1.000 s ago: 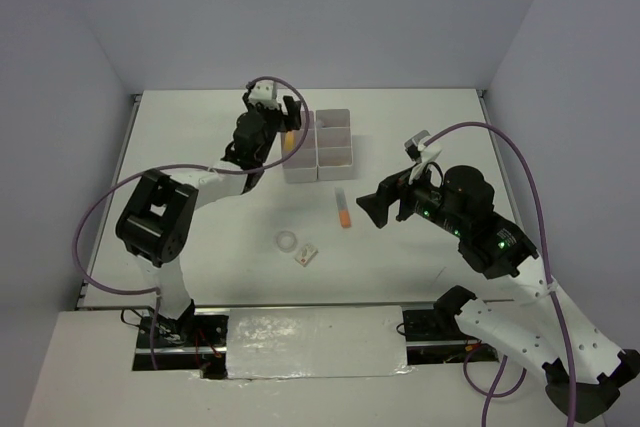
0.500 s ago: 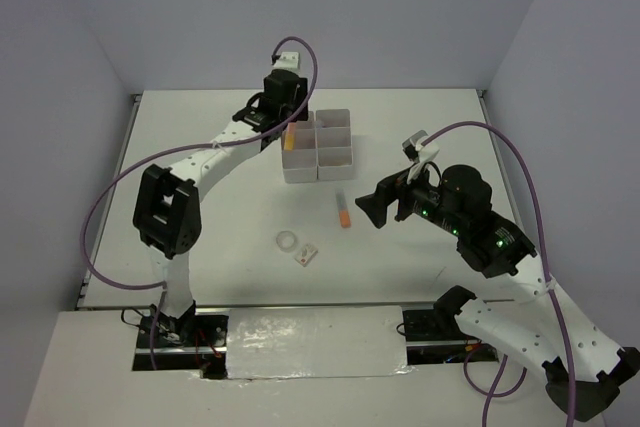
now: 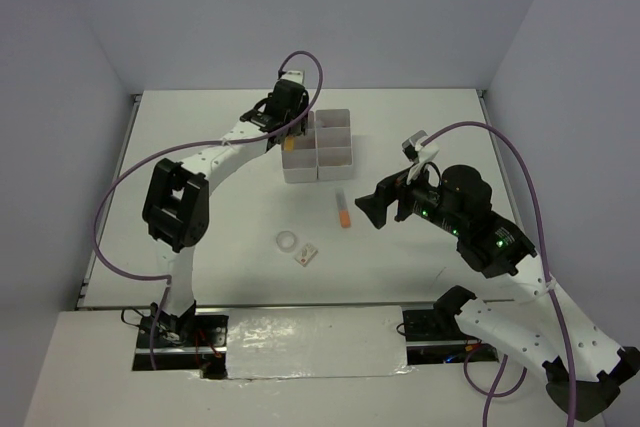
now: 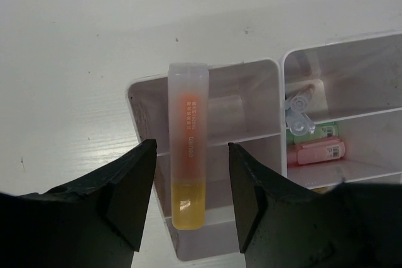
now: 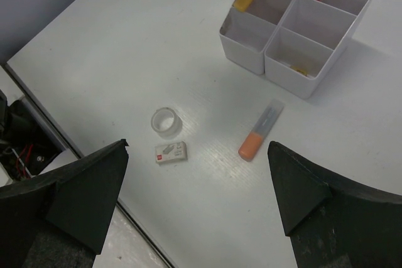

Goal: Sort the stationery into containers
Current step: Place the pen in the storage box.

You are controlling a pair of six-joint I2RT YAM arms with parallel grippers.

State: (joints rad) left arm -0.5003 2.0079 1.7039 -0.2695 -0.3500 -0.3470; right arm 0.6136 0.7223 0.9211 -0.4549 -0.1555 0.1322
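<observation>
The containers [image 3: 335,155], a white block of open boxes, stand at the back of the table. A yellow-orange highlighter [image 4: 187,155] with a clear cap lies tilted across the rims of the left boxes [image 4: 271,73]. My left gripper [image 4: 191,144] hangs right over it, open, with a gap on each side of the highlighter. Pink and green highlighters [image 4: 317,151] lie in a neighbouring box. My right gripper [image 5: 198,145] stands wide open above the table. Below it lie an orange highlighter [image 5: 259,132], a clear tape ring [image 5: 166,121] and a white eraser [image 5: 171,152].
The loose items sit mid-table in front of the containers: the orange highlighter [image 3: 343,209], tape ring [image 3: 288,241] and eraser [image 3: 306,256]. Purple cables loop off both arms. Walls close the table on three sides.
The left arm has stretched out and swung its wrist from the containers' left side to above their back left corner. Its jaws have narrowed somewhat. The right arm has not moved.
</observation>
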